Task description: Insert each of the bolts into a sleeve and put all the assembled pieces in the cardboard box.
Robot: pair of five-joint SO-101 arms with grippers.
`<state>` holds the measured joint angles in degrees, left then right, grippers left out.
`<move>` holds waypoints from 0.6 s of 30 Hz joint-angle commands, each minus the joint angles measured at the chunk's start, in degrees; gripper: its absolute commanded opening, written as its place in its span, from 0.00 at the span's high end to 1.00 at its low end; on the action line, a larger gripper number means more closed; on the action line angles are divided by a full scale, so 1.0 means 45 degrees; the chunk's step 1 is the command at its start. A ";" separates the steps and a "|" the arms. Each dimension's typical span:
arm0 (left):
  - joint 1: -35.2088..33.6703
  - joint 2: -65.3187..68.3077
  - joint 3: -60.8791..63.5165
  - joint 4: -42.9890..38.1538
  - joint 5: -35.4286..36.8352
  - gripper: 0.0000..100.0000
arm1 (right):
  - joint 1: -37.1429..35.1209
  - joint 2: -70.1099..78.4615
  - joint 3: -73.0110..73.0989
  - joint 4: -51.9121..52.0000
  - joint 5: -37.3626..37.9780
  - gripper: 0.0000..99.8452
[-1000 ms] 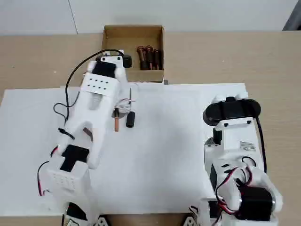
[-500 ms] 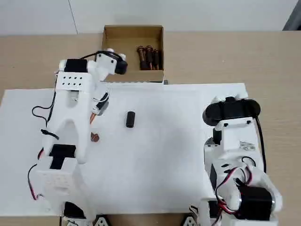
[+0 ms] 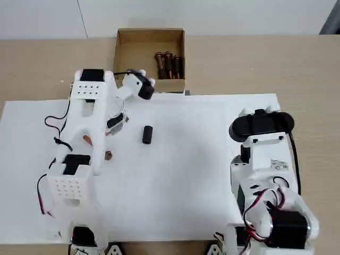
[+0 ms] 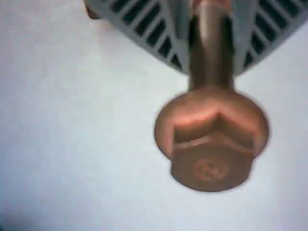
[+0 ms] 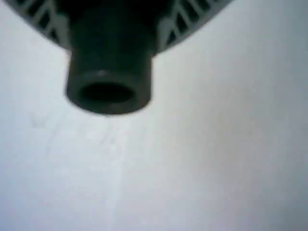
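Two white machines on show: the white plastic left arm (image 3: 87, 138) wears panels dotted with small holes, black servo blocks, loose black and red cables. The right arm (image 3: 263, 159) sports a black rounded housing (image 3: 261, 123) and red-and-white wiring. Up close, grey slatted fingers (image 4: 139, 24).

bolt (image 4: 211, 139): copper-toned metal, smooth, dull sheen. sleeve (image 5: 108, 82): black, matt, plastic-looking. cardboard box (image 3: 135, 53): matt brown. sheet (image 3: 186, 186): white matt paper. table (image 3: 265, 64): wood-look, smooth.
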<state>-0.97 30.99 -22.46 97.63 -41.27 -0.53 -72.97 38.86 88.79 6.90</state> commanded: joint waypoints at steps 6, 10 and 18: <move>0.0000 -0.0137 -0.0772 -0.0195 -0.0527 0.91 | -0.0010 -0.0088 -0.0039 -0.0342 0.0000 1.00; 0.0039 -0.0137 -0.0772 -0.0195 -0.0547 0.91 | -0.0010 -0.0088 -0.0039 -0.0342 0.0000 1.00; 0.0488 0.0039 -0.0811 -0.0293 -0.0547 0.91 | -0.0010 -0.0088 -0.0039 -0.0342 0.0000 1.00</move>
<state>-0.26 31.16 -23.52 97.19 -43.38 -0.53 -72.97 38.86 88.79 6.90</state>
